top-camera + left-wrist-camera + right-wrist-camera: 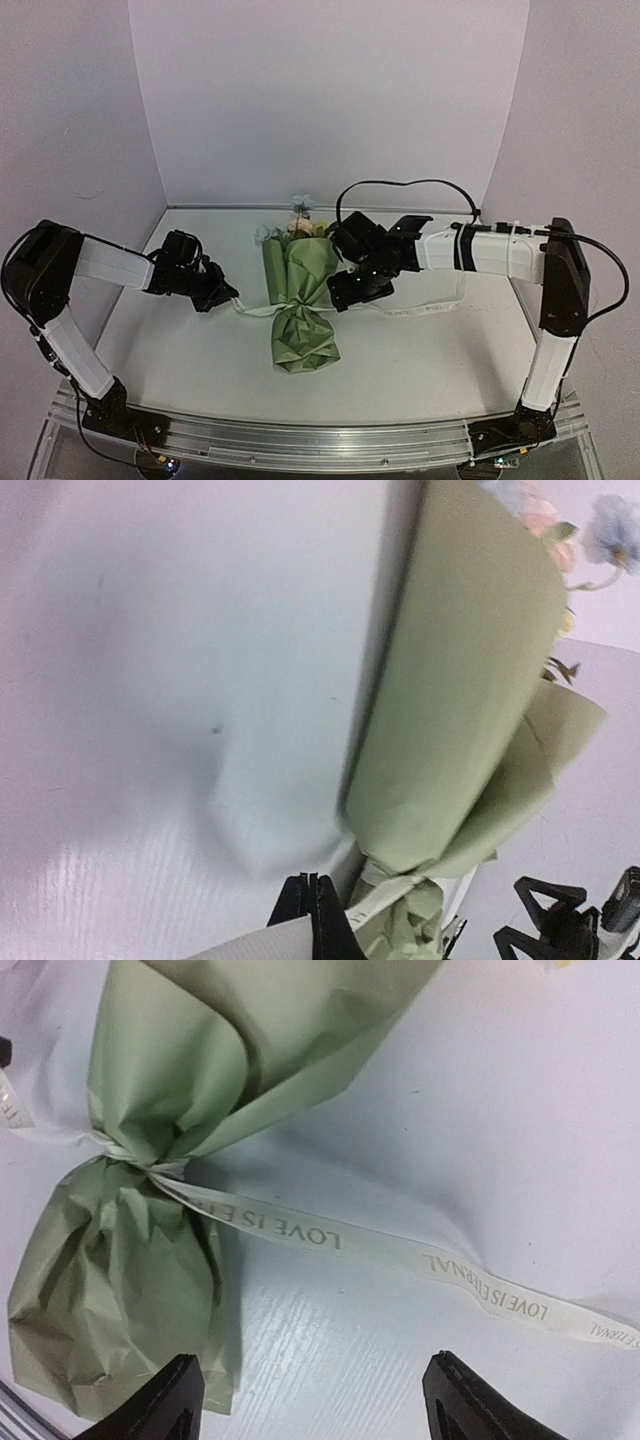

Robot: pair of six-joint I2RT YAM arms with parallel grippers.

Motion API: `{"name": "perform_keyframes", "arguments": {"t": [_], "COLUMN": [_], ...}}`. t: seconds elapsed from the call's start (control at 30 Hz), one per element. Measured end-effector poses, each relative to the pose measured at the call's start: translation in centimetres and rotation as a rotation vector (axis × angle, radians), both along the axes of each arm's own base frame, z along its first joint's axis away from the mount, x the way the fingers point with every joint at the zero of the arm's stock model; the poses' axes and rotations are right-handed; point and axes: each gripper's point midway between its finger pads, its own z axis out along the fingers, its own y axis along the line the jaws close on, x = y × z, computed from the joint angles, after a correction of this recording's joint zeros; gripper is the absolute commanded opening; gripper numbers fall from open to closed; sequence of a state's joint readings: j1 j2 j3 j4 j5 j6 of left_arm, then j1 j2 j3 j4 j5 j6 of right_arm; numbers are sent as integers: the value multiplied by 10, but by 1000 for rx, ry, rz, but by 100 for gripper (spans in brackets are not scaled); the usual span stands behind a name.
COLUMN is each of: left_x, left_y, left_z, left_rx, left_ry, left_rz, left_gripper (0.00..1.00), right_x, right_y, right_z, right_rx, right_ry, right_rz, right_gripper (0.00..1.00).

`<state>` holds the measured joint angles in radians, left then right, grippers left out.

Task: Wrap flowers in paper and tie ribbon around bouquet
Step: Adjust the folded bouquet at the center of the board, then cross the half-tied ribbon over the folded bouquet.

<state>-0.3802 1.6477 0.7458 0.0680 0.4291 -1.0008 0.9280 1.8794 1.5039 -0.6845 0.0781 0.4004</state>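
Observation:
The bouquet (300, 300) lies mid-table, an olive-green paper (190, 1070) cone with its flowers (300, 226) pointing to the far wall. The cream ribbon (400, 1250) with dark lettering is tied round the pinched neck (298, 306). One tail runs left to my left gripper (230, 297), which is shut on the ribbon; the other lies loose on the table to the right (430, 311). My right gripper (340, 272) hovers at the bouquet's right side, open, with nothing between its fingertips (440, 1360). The left wrist view shows the shut gripper (312, 882), the paper (460, 710) and blooms (545, 520).
The white table (180, 360) is boxed in by pale walls at the back and both sides. A metal rail (320, 440) runs along its near edge. The right arm's cable (400, 185) arches above its own gripper.

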Motion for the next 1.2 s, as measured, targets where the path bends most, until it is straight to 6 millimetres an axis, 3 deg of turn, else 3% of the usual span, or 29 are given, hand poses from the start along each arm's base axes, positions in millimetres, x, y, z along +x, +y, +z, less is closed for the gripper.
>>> {"name": "perform_keyframes", "arguments": {"t": [0.1, 0.3, 0.47, 0.63, 0.83, 1.2], "left_x": [-1, -13, -20, -23, -25, -27], "left_y": [-5, -17, -21, -23, -25, -30], "left_z": [25, 49, 65, 70, 70, 78], "left_rx": [-27, -90, -134, -159, -177, -194], "left_ry": [-71, -108, -114, -69, -29, 0], "left_rz": [-51, -144, -169, -162, -144, -152], "left_gripper": [0, 0, 0, 0, 0, 0], "right_x": [-2, -9, -16, -13, -6, -3], "right_y": [21, 105, 151, 170, 189, 217], "right_z": [14, 46, 33, 13, 16, 25], "right_rx": [44, 218, 294, 309, 334, 360], "right_ry": [-18, -106, -114, -120, -161, -222], "right_rz": [62, 247, 351, 377, 393, 437], "right_gripper": [76, 72, 69, 69, 68, 47]}}
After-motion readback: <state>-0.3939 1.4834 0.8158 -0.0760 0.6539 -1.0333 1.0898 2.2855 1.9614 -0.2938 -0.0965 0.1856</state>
